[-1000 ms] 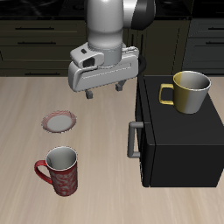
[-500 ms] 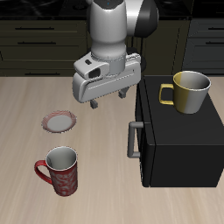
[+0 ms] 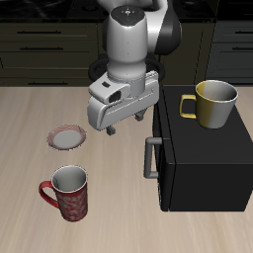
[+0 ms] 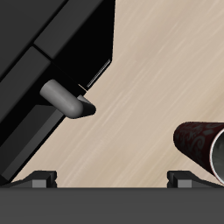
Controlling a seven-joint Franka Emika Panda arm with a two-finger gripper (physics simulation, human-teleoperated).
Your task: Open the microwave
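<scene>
The microwave (image 3: 203, 153) is a large matte-black box on the table, with a grey vertical bar handle (image 3: 150, 156) on its door side. My gripper (image 3: 125, 125) hangs open and empty just behind and above the handle, tilted, close beside the microwave's upper corner. In the wrist view the microwave (image 4: 35, 79) and the end of its handle (image 4: 68, 99) show ahead of my gripper (image 4: 114, 179), and the handle lies nearer one fingertip (image 4: 42, 179). The microwave door is shut.
A yellow mug (image 3: 213, 103) stands on top of the microwave. A red patterned mug (image 3: 67, 192) stands near the table's front edge, also in the wrist view (image 4: 203, 142). A small round plate (image 3: 67, 136) lies on the table. Dark cabinets (image 3: 49, 44) line the back.
My gripper has come down and moved toward the table's front edge, closer to the microwave handle. Nothing else has moved.
</scene>
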